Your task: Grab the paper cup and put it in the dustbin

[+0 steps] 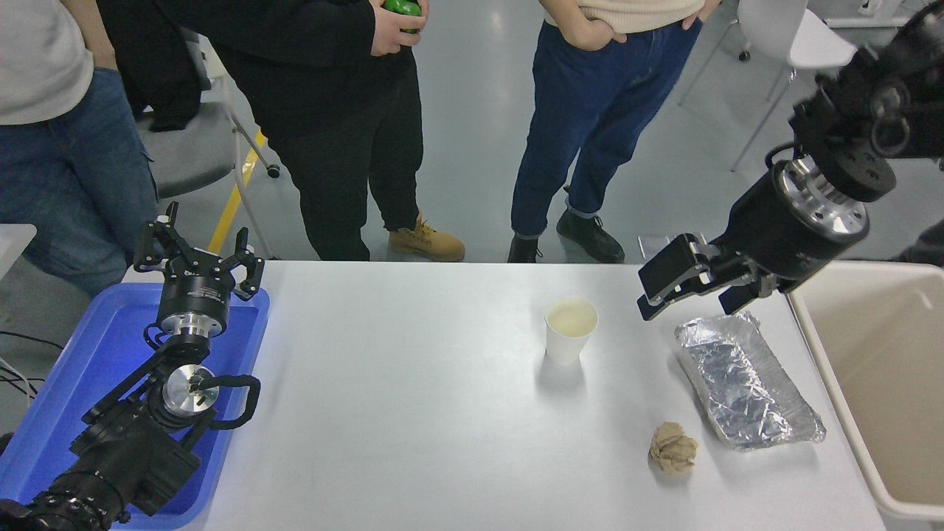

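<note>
In the head view the paper cup stands upright, mouth up, on the white bench, and the right hand hangs just to its right and a little above, fingers spread and empty, pointing down-left toward it. The left hand, fingers apart, is parked over the blue tray, well apart from the cup, so the right arm is plainly nearer. The dustbin lies at the bench's right edge, beyond the foil tray.

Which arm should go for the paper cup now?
Right. The right claw hangs open just right of the upright paper cup; the left claw sits parked over the blue tray, far off.
</note>
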### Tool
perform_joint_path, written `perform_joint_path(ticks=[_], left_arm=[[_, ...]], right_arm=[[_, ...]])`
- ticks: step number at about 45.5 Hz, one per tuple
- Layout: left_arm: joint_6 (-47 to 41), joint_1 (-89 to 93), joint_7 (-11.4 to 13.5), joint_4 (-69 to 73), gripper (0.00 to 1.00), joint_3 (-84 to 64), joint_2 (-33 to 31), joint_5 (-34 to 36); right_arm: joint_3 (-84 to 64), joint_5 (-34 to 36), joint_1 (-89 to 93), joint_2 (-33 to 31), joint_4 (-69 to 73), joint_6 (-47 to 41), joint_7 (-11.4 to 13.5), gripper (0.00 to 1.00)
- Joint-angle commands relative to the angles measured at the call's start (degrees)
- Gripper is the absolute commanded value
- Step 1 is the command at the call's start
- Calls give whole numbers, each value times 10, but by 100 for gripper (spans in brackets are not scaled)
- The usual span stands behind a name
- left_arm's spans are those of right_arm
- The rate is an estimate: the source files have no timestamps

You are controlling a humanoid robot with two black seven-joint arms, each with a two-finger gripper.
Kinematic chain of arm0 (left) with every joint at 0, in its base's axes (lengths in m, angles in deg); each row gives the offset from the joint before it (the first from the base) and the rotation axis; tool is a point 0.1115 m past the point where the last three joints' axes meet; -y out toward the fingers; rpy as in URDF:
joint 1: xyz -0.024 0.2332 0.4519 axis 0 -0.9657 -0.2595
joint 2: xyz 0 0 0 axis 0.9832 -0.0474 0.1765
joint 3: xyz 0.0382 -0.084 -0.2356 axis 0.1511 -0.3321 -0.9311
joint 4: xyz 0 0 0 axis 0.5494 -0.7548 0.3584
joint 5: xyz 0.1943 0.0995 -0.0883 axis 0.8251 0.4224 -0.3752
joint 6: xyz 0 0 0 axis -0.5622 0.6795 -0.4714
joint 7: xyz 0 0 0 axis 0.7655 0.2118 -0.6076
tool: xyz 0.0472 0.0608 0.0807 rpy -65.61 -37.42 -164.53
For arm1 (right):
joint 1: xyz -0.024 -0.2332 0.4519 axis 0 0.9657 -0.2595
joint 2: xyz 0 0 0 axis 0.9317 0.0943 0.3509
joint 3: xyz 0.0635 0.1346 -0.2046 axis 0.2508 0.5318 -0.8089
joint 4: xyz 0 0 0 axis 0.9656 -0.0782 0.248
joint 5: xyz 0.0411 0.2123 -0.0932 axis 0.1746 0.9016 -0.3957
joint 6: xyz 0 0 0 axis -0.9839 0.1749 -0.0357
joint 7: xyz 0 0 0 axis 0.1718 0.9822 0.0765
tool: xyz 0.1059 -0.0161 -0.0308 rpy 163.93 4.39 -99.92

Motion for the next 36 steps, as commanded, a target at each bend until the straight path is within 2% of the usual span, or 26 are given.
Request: perform_joint_path(ticks=[1,20,29,36], left_arm=[[0,0,0,-1,99,0,0,1],[0,0,1,-1,99,0,0,0],[0,0,1,0,99,0,0,0],[0,0,1,0,99,0,0,1]], right_arm=[[-4,16,-46,14,7,-20,0,100],[-3,6,-60,0,2,-20,4,100],[8,-93,13,4,-45,-20,6,100],[34,-128,100,21,-117,15,6,100]])
